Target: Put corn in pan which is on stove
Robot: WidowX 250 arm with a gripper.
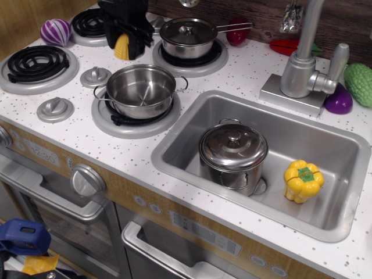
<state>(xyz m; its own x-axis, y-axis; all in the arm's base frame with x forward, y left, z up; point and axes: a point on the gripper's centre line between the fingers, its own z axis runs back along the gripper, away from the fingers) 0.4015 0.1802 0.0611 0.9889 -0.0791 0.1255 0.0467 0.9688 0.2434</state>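
The black gripper [124, 47] is shut on the yellow corn [121, 47] and holds it in the air above the white speckled stove [244, 72], just behind the pan. The corn's tapered end points up between the fingers. The pan [141, 90], a shiny lidless steel pot with two loop handles, sits empty on the front right coil burner, a little in front of and to the right of the gripper.
A lidded long-handled saucepan [187, 37] sits on the back right burner. A purple vegetable [55, 31] lies at the back left. The sink [192, 119] holds a lidded stockpot [233, 153] and a yellow bell pepper [303, 180]. The faucet [305, 58] stands behind it.
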